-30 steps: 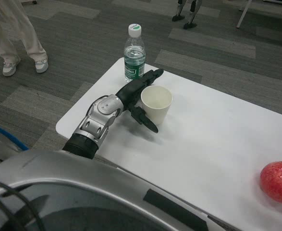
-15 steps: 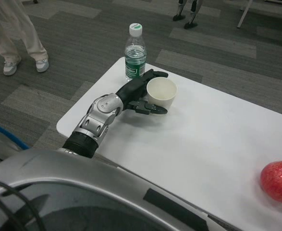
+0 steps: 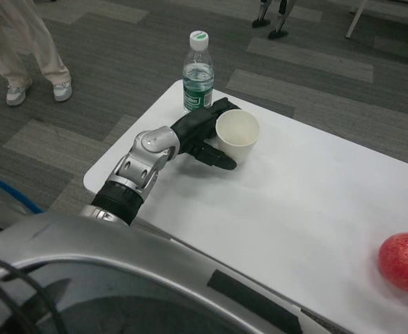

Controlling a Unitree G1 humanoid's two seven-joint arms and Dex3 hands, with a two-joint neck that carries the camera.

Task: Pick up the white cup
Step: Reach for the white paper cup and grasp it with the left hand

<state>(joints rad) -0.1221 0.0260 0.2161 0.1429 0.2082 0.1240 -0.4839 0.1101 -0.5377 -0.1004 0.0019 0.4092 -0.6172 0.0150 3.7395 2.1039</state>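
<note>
One white table [image 3: 315, 202] | grey carpet [image 3: 120, 56] | left hand [image 3: 200, 132] grips white cup [image 3: 237, 136]

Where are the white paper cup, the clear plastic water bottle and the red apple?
white paper cup [image 3: 236, 133], head view, on its inner wall.
clear plastic water bottle [image 3: 197, 82], head view, on its body above the green label.
red apple [image 3: 404, 260], head view, on its skin.

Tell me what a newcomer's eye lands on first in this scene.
First, the robot's black left hand gripping the white cup near the table's far left corner, the cup tilted with its open mouth toward the camera. Just behind them stands a water bottle with a green label. A red apple sits alone at the right edge.
</note>
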